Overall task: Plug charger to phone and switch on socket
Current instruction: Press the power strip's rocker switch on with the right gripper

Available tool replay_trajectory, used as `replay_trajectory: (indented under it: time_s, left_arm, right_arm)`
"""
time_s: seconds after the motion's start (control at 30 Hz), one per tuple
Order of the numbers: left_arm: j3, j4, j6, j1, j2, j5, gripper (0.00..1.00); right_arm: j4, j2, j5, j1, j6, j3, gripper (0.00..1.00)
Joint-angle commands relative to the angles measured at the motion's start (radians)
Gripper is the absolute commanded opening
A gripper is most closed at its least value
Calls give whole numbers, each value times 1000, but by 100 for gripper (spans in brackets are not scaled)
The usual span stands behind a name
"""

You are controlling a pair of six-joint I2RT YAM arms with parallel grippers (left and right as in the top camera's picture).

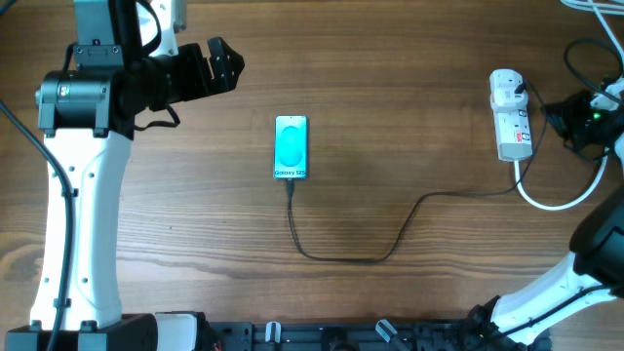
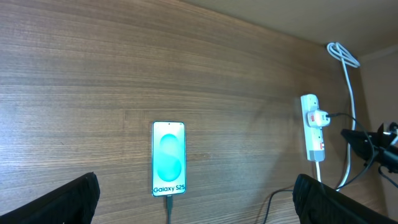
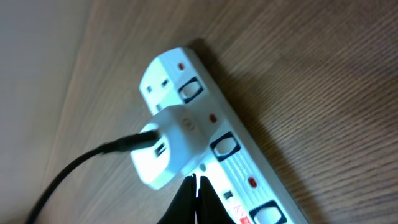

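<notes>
Right gripper (image 3: 194,200), jaws pinched together and empty, hovering over socket (image 1: 511,122) at table's right edge | aiming squarely at rocker switch (image 3: 224,146) beside white adapter (image 3: 173,144) looking wisest | left gripper (image 1: 229,65) hanging wide open, empty | charger (image 1: 341,256) appearing seated in phone (image 1: 291,147) mid-table

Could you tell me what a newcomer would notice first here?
The glowing turquoise phone lies at the table's middle, the thin black charger running from its lower end and curving towards the white socket at the right edge. There the right gripper hovers close beside a white plug adapter on it.
</notes>
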Motion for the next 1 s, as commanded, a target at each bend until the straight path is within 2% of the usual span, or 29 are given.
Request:
replay_trajectory:
  time_s: [0.0, 0.53, 0.83, 0.97]
  left_arm:
    - [1, 2, 5, 2, -10, -5, 100]
    - [1, 3, 5, 2, -10, -5, 100]
    - [1, 3, 5, 2, -10, -5, 100]
    - [1, 3, 5, 2, -10, -5, 100]
  right_arm:
    - [34, 37, 75, 15, 85, 6, 4]
    - [109, 136, 42, 40, 61, 4, 4]
    - [122, 136, 24, 60, -68, 3, 4]
    - [130, 141, 29, 77, -76, 3, 4]
